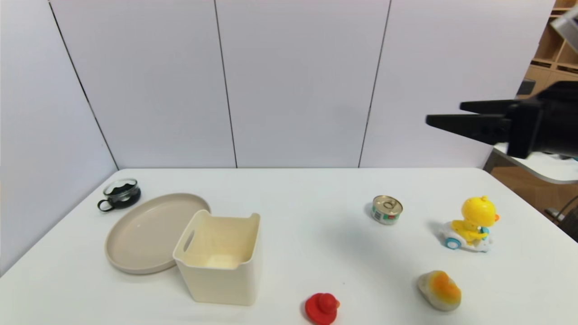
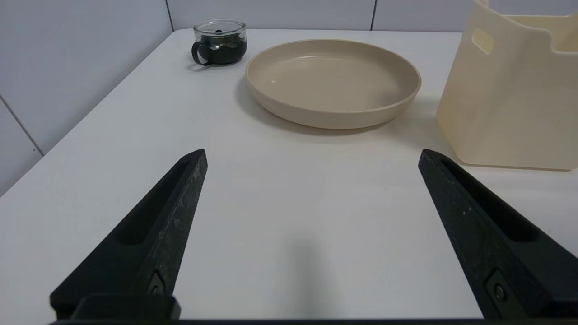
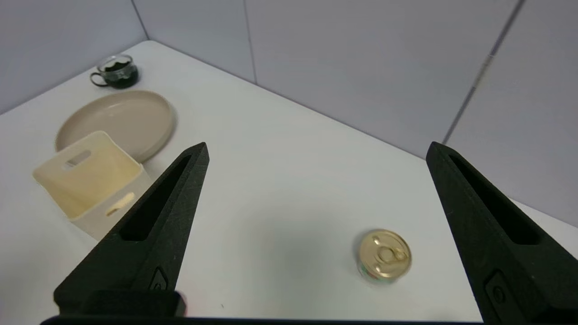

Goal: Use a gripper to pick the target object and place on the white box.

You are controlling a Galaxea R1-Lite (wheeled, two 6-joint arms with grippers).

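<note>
Green-labelled tin can [image 1: 387, 210], writing illegible

A: What stands behind the white table [image 1: 289, 203]?

B: Pale grey wall panels [image 1: 298, 81] with thin dark seams, turning a corner at far left.

A: And on the right?

B: Wooden shelving [image 1: 553, 49] at far right, with another white tabletop [image 1: 544, 169] below it.
</note>
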